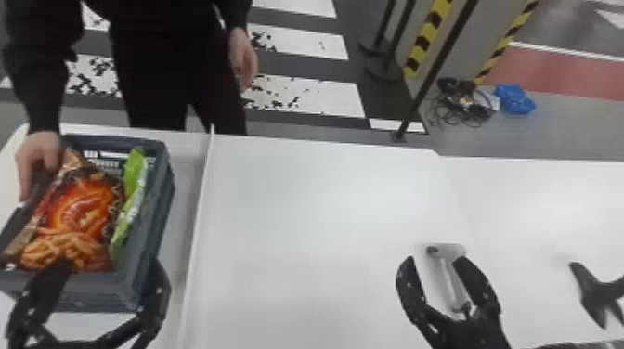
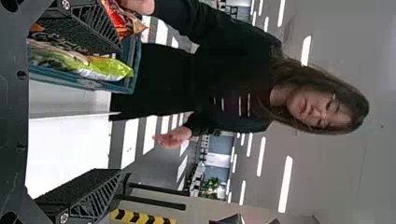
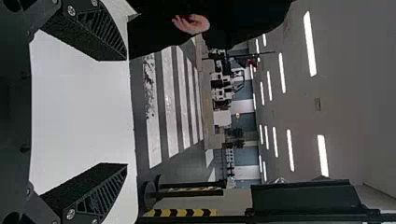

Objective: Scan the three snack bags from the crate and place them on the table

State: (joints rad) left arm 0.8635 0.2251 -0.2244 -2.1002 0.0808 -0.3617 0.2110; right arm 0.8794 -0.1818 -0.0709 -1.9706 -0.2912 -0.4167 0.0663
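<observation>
Clock as in head view, 12 = away from robot.

1. Main risk: person's hand at crate's 10 o'clock, at the red bag's far end. Closing the left pincer there now could pinch it or start a tug-of-war. Wait for clearance.
2. Left pincer: spread, nothing clamped, at crate's 5 to 6 o'clock. One side overlaps the near rim, the other sits by the 4 o'clock wall. Badly lined up, a drop or close could catch plastic and drag the crate.
3. Bags look soft and slick. A shallow bite may slip; a hard one may crush the contents.
4. Crate load: red bag on top, centre to 7 o'clock; green bag on edge along the 3 o'clock wall. Dark strip at 9 may be the third, can't confirm. Lifting red could snag green.
5. Right pincer: also spread, unclamped, around 4 o'clock well above the surface, scanner right by it. Sloppy approach could knock that askew and spoil the scan.
</observation>
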